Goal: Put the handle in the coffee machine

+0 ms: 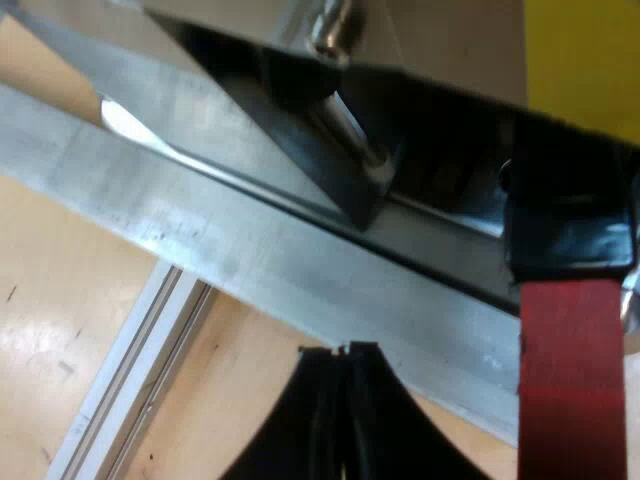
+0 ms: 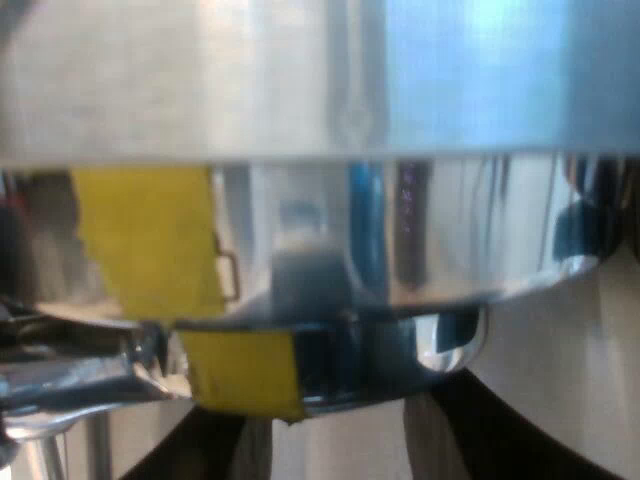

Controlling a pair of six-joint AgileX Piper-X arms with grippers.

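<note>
Handle (image 1: 570, 235) is hanging just beside left gripper (image 1: 345, 355) (fingers pressed together, empty). Right gripper (image 2: 345, 425) grip: cannot tell. Keeping holder (image 2: 400, 250) level while twisting seems advisable.

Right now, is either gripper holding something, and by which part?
Left gripper: shut on nothing, beside the handle's red end. Right gripper: close to the metal holder; whether it grips it cannot be told.

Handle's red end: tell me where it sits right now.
In the left wrist view, the handle's red end lies across the espresso machine at its metal edge, close beside my left gripper, whose fingers are shut.
</note>
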